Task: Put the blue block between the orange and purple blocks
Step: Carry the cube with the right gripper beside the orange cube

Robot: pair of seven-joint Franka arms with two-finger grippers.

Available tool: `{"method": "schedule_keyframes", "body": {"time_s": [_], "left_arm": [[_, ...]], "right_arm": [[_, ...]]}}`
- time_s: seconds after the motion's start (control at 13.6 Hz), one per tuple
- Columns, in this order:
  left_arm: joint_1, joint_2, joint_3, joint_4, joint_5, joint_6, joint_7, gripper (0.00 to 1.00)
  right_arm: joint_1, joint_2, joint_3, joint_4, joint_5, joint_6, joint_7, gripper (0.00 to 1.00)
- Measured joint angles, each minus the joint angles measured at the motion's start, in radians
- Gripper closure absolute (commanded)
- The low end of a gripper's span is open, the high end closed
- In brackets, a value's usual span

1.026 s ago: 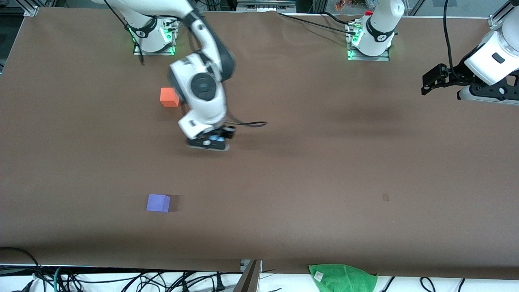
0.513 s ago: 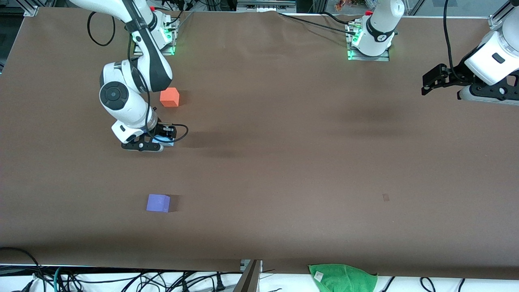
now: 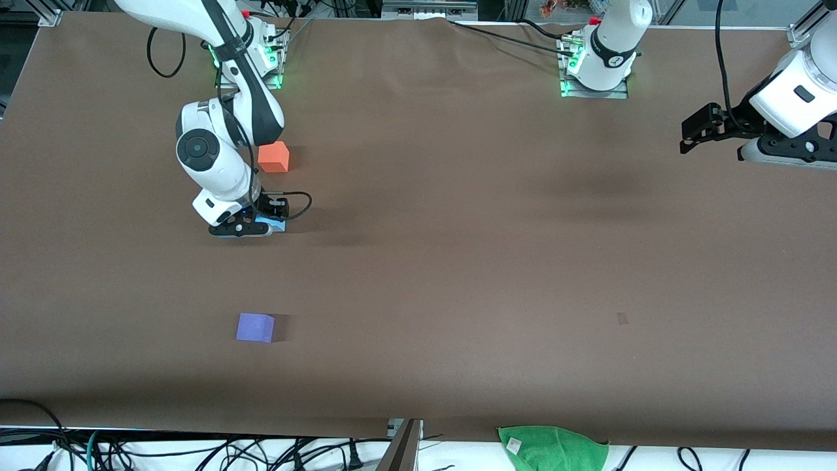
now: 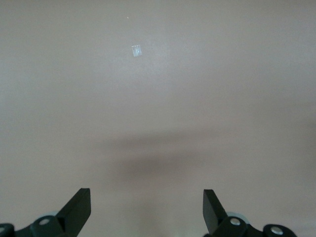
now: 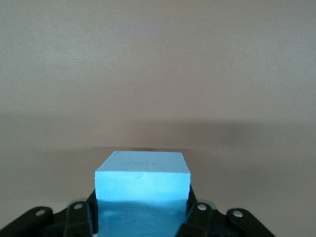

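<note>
I see two glossy white arms with dark grey joint bands and round black caps. Green lights glow at their metal bases. Looped black cables trail along them. Both black two-finger grippers show small silver screws.

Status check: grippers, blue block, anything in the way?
Right gripper shut on blue block, between orange block and purple block. Left gripper open, waiting. Nothing blocking.

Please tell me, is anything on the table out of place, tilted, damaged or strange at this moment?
Nothing stands out. The orange block and purple block sit flat on the table. The right gripper holds the blue block squarely between them. The left gripper waits open.
</note>
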Motion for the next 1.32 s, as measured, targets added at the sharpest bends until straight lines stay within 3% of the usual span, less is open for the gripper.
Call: {"method": "schedule_keyframes", "body": {"time_s": [0.51,0.66,0.81,0.88,0.95,1.03,1.32], "left_arm": [[0.000,0.000,0.000,0.000,0.000,0.000,0.000,0.00],[0.000,0.000,0.000,0.000,0.000,0.000,0.000,0.00],[0.000,0.000,0.000,0.000,0.000,0.000,0.000,0.00],[0.001,0.000,0.000,0.000,0.000,0.000,0.000,0.00],[0.001,0.000,0.000,0.000,0.000,0.000,0.000,0.00],[0.002,0.000,0.000,0.000,0.000,0.000,0.000,0.00],[0.003,0.000,0.000,0.000,0.000,0.000,0.000,0.00]], "right_arm": [[-0.014,0.092,-0.003,-0.001,0.000,0.109,-0.042,0.71],[-0.016,0.095,-0.003,-0.001,0.000,0.116,-0.048,0.67],[-0.021,0.098,-0.003,-0.001,0.001,0.124,-0.056,0.53],[-0.021,0.098,-0.003,-0.001,0.001,0.125,-0.058,0.36],[-0.022,0.098,-0.003,-0.001,0.001,0.126,-0.058,0.12],[-0.023,0.098,-0.003,-0.001,0.002,0.126,-0.058,0.01],[-0.038,0.095,-0.005,0.009,0.002,0.129,-0.059,0.01]]}}
